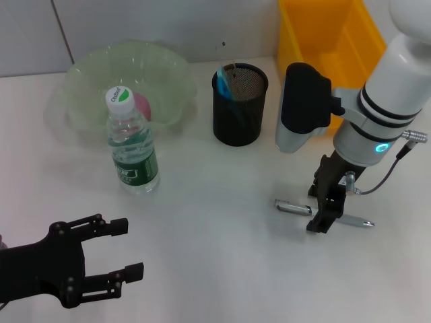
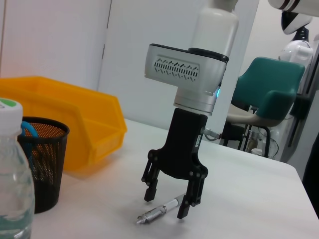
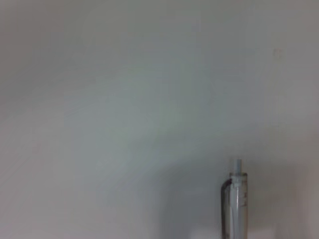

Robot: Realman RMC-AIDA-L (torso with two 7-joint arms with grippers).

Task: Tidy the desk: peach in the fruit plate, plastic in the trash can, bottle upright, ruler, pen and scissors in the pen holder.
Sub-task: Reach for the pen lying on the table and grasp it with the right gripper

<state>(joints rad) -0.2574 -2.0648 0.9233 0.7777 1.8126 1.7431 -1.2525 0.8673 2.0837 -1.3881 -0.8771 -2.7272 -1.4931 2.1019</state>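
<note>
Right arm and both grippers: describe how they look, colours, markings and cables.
The right arm is white with black bands and a glowing blue ring, plus a thin grey cable looping from its wrist. The right gripper is black with jointed linkages. The left gripper is also matte black, with visible screws.

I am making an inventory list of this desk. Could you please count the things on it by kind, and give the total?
Water bottle, standing upright: 1
Peach, in the fruit plate: 1
Fruit plate: 1
Pen holder, with blue-handled things inside: 1
Yellow bin: 1
Pen, lying between the open fingers of the right gripper: 1
Total: 6
</note>
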